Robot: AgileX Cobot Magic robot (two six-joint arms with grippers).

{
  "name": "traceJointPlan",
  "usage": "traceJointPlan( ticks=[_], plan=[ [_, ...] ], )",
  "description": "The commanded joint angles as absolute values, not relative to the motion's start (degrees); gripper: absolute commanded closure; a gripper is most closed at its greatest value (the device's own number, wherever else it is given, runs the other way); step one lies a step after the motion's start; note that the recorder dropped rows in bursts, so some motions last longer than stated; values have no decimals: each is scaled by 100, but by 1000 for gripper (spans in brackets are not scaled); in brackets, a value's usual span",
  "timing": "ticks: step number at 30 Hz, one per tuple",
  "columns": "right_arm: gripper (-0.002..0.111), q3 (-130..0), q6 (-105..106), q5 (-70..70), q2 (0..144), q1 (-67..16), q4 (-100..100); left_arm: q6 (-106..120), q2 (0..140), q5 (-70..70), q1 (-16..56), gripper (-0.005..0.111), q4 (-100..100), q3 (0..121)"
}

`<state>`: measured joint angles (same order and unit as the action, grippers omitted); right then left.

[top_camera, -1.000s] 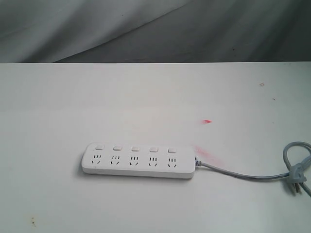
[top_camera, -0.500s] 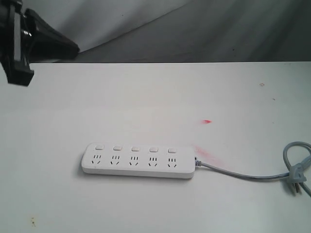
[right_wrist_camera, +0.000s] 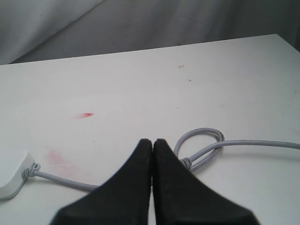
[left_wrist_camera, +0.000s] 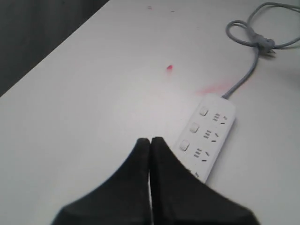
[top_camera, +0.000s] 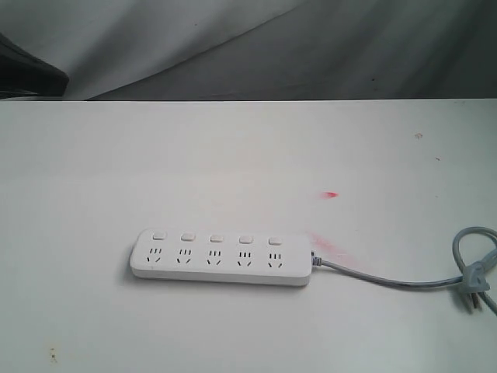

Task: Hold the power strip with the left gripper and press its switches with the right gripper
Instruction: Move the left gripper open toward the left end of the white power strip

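Power strip (top_camera: 221, 255) is lying flat and loose on the white table (top_camera: 233, 148), a little left of the middle and toward the near side. It is running left to right, with the five switches (top_camera: 216, 238) lining its far edge. The grey cable (top_camera: 388, 280) is trailing from its right end to a loop near the right edge. Nothing is touching it.

The left gripper (left_wrist_camera: 150, 140) is hanging above the table with its fingers pressed together, gripping nothing, and the strip is lying well away from its tips. The right gripper (right_wrist_camera: 152, 141) is likewise closed and empty, hovering off to the side of the cable loop and well apart from the switches.

Several risks are probably building here. If the left gripper is coming down without spreading its fingers, it is likely shoving the light strip sideways rather than clamping it. If the right one is pressing before the hold is firm, the strip is probably sliding or tipping. The loop ahead of the right gripper is inviting a snag that tugs the strip away. The switches are sitting close to the sockets, so a slightly off press is risking the wrong spot.
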<state>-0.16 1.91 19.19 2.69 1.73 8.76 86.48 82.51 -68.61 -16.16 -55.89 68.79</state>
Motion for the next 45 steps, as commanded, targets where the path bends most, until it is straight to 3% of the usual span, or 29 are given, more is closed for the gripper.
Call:
traceJointPlan(
  ticks=[1,12,19,33,37,42,45],
  plan=[
    [108,0,211,1912,220,218,809,8706,8346,-6467,-1664,106,-5027,6862],
    [108,0,211,1912,220,218,809,8836,8454,-6477,-1664,106,-5172,6862],
    [108,0,211,1912,220,218,809,11913,9079,-6996,-1664,107,-4997,6862],
    [108,0,211,1912,220,218,809,11995,10826,-6996,-1664,105,-5397,6862],
    [108,0,211,1912,220,218,809,11995,11005,-6996,-1664,89,-5852,6862],
    [108,0,211,1912,220,218,809,11995,11183,-6996,-1664,44,-5807,6862],
    [108,0,211,1912,220,218,809,11995,11257,-6996,-1664,27,-5766,6862]
  ],
)
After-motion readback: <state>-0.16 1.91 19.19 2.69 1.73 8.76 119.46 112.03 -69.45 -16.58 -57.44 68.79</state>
